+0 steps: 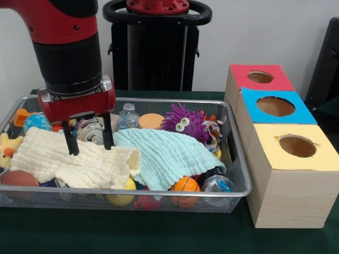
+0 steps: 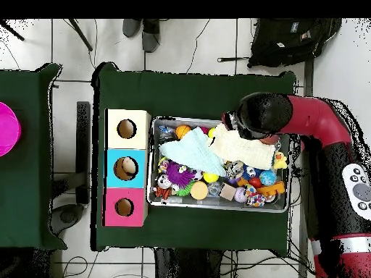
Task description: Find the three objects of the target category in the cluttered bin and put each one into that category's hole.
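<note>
A wire bin (image 1: 233,193) sat on the green counter (image 1: 159,233), full of toys and cloths. At the far left of the front view, a little yellow duck toy (image 1: 7,148) leaned on the bin's side. Next to it lay a cream cloth (image 1: 69,159), spread wide over other toys. A brown ball (image 1: 16,177) peeked out under the cloth's left end.

The robot's hand (image 1: 89,145) hung over the cream cloth. Its two black fingers (image 1: 108,132) were apart, with a gap between them. The tips were down at the cloth and seemed to touch it, but nothing was held between them. A shiny can (image 1: 92,133) lay just behind the fingers.

A light blue cloth (image 1: 164,153) lay just right of the cream one, touching it. Behind it stood a clear bottle (image 1: 127,116) and a purple fuzzy toy (image 1: 185,121) with big eyes. At the front, a small orange ball (image 1: 186,185) and a yellow ball (image 1: 123,198) showed under the cloths.

Right of the bin stood three wooden boxes in a row, each with a round hole on top. The yellow box (image 1: 291,174) was nearest, the blue box (image 1: 275,108) in the middle, and the red box (image 1: 259,78) farthest back. From overhead, something pale sat inside the blue box's hole (image 2: 127,168). It was too hard to tell which toys were the ones to find.
</note>
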